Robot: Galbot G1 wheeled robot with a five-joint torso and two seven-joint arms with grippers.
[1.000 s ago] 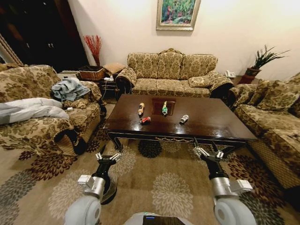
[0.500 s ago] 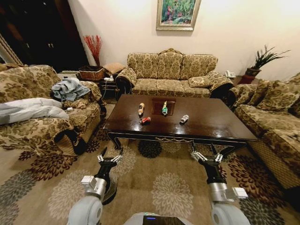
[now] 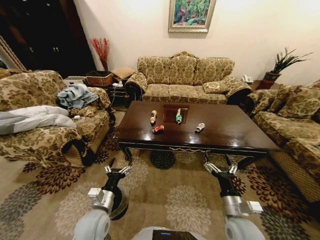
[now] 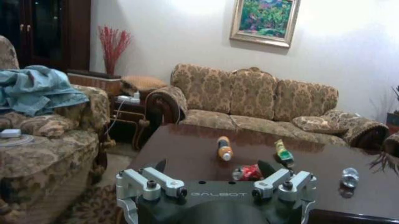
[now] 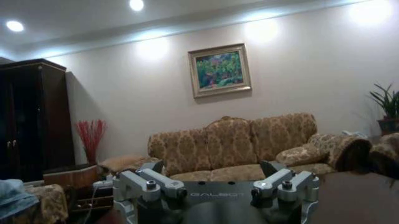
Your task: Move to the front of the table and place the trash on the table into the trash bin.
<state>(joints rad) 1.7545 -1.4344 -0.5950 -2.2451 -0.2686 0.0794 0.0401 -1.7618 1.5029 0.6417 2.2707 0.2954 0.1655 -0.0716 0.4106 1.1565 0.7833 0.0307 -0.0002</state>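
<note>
The dark brown table (image 3: pixel 225 132) stands ahead of me on the carpet. On it lie the trash items: a tan bottle (image 3: pixel 153 117), a green tube (image 3: pixel 178 116), a red can (image 3: pixel 158 129) and a silver-white can (image 3: pixel 200 127). My left gripper (image 3: pixel 118 169) and right gripper (image 3: pixel 220 167) hang open and empty over the carpet, short of the table's near edge. The left wrist view looks past the open left gripper (image 4: pixel 213 166) at the bottle (image 4: pixel 224 148), tube (image 4: pixel 283 153), red can (image 4: pixel 249 172) and silver can (image 4: pixel 349 176). A dark round shape (image 3: pixel 121 210) sits behind my left arm; it is the trash bin.
An armchair (image 3: pixel 45 135) with clothes flanks the left, a sofa (image 3: pixel 295 135) the right, and a three-seat sofa (image 3: pixel 182 80) stands behind the table. A woven basket (image 3: pixel 98 78) sits at the back left. Patterned carpet (image 3: pixel 170 190) lies open between me and the table.
The whole picture has shifted a little, so the camera moved. Both arms have sunk slightly lower in the view. The trash lies as before on the table.
</note>
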